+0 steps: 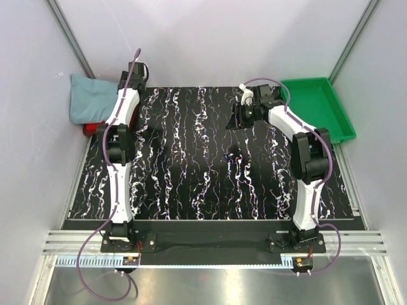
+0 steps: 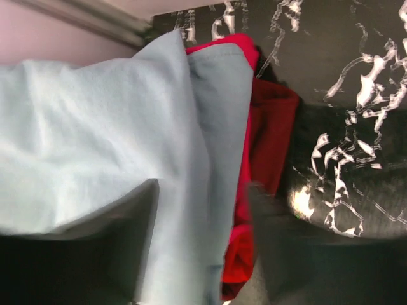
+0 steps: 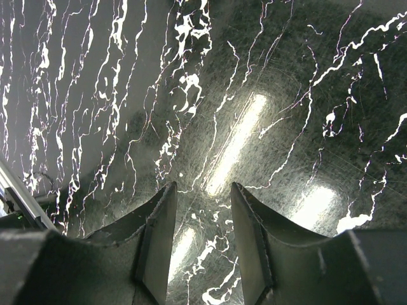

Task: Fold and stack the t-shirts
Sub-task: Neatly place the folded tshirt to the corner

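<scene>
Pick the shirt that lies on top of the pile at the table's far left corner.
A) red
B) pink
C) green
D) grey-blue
D: the grey-blue shirt lies over the pile, with the pink shirt and red shirt peeking out beneath its edge.

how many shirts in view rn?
3, all in one stack at the far left: grey-blue shirt on top, magenta-pink shirt under it, dark red shirt at the bottom. More could be hidden beneath.
</scene>
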